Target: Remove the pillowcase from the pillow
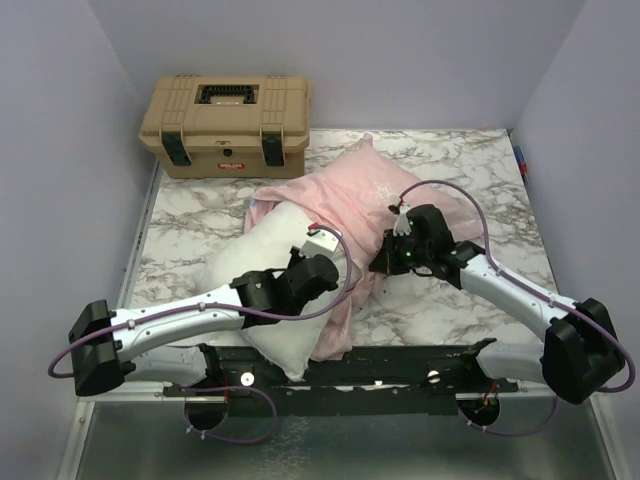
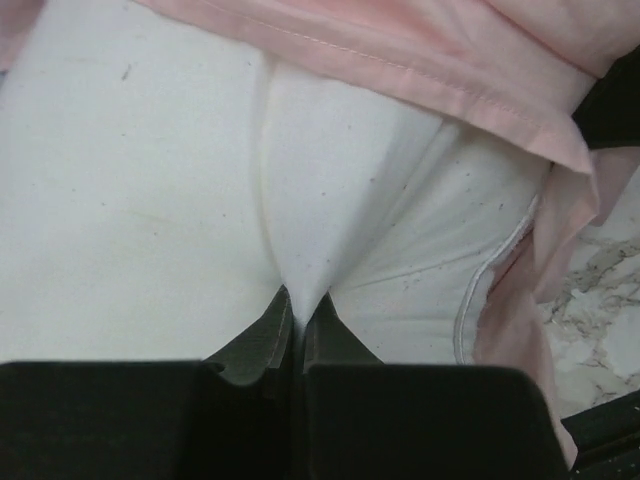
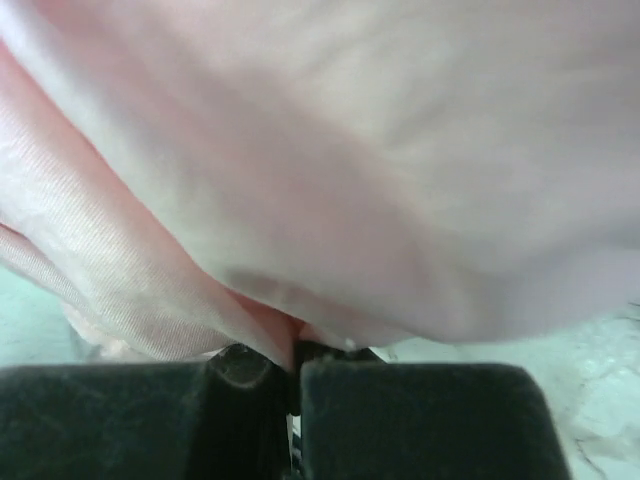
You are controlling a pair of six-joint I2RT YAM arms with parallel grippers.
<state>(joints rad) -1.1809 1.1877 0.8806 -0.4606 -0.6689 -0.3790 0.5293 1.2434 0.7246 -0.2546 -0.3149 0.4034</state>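
Note:
The pillow (image 1: 268,245) is a plump white cushion lying near the front of the marble table, its near half bare. The pillowcase (image 1: 350,195), pale pink side out, still covers its far end and hangs down its right side. My left gripper (image 1: 330,270) rests on the bare white pillow. In the left wrist view that gripper (image 2: 297,312) is shut on a pinched ridge of the pillow (image 2: 150,200), just below the pillowcase hem (image 2: 450,75). My right gripper (image 1: 382,262) sits at the pillowcase's right edge. The right wrist view shows it (image 3: 296,352) shut on a fold of the pink pillowcase (image 3: 350,150).
A tan toolbox (image 1: 228,122) stands at the back left of the marble table (image 1: 190,215). A small blue and red object (image 1: 520,160) lies at the right wall. Purple walls close the table on three sides.

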